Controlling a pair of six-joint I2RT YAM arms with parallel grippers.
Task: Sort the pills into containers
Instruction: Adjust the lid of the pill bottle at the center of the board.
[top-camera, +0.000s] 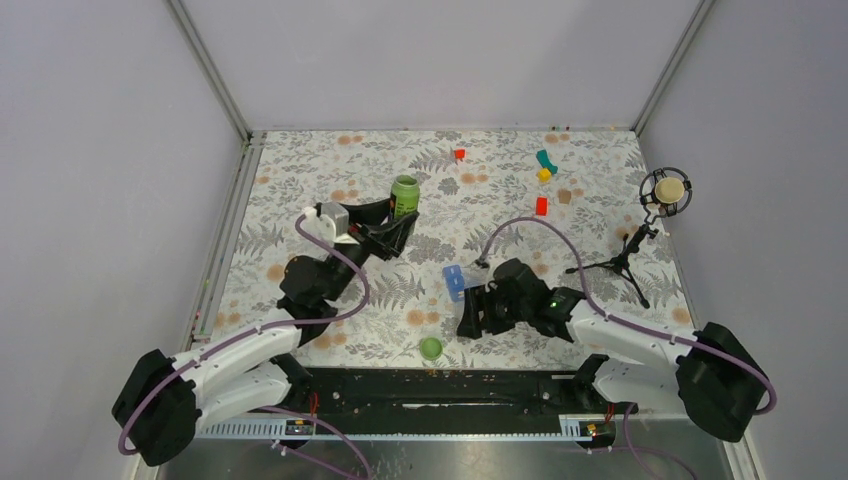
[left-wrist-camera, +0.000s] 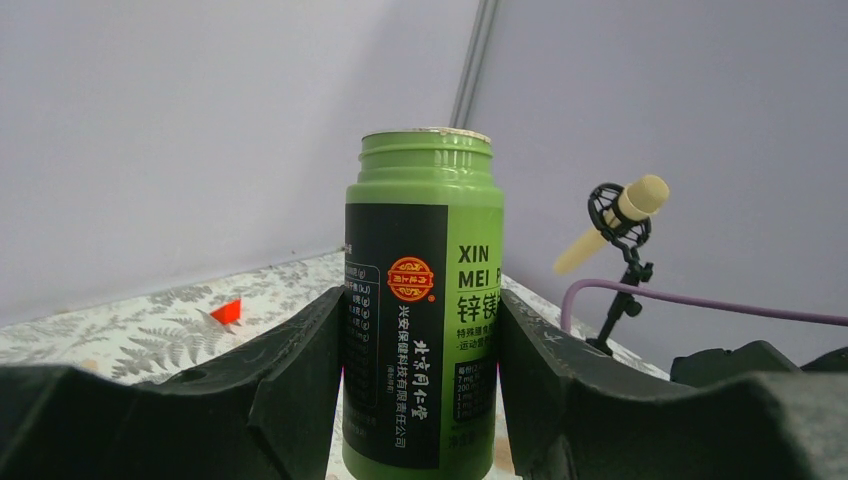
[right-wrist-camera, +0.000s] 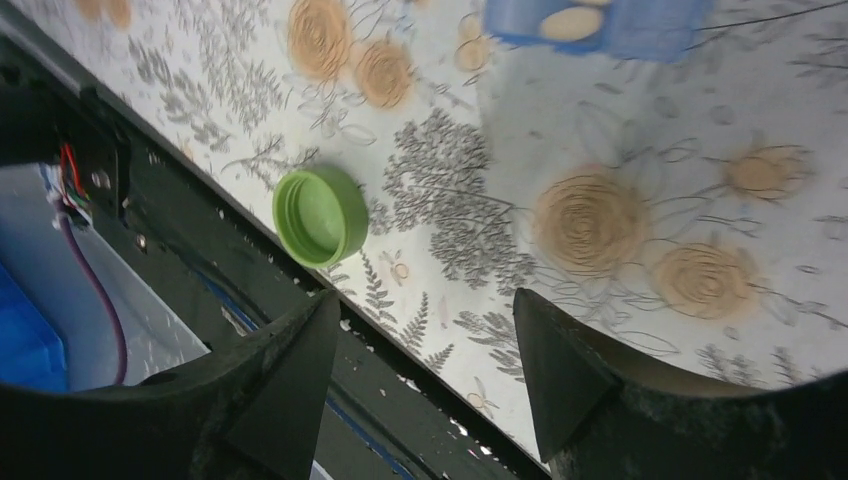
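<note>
Left claw (left-wrist-camera: 421, 325): closed on the round green plastic bottle (left-wrist-camera: 422, 300), with one black finger (left-wrist-camera: 300, 370) pressed against each side of its label.
Bottle: it was held upright well above the floral-patterned counter (top-camera: 300, 170), its threaded neck uncapped, left of the middle in the top view.
Right claw (right-wrist-camera: 425, 300): open, with its two fingers spread apart low over the counter and gripping nothing.
Containers: the small translucent blue plastic pill box (top-camera: 454, 280) lay on the counter just beside the right claw, on the side toward the left arm. In the right wrist view a pale oval pill (right-wrist-camera: 571, 22) sat in one of its compartments.
Cap: a round green plastic cap (right-wrist-camera: 321, 215) lay flat near the counter's near edge, between the two arms and well apart from the bottle.
Far counter: two small red blocks (top-camera: 460, 154) (top-camera: 541, 206), with a teal piece (top-camera: 546, 160) just beside a yellow block (top-camera: 544, 175).
Right side: a cream-headed microphone (top-camera: 668, 190) stood on a black tripod.
</note>
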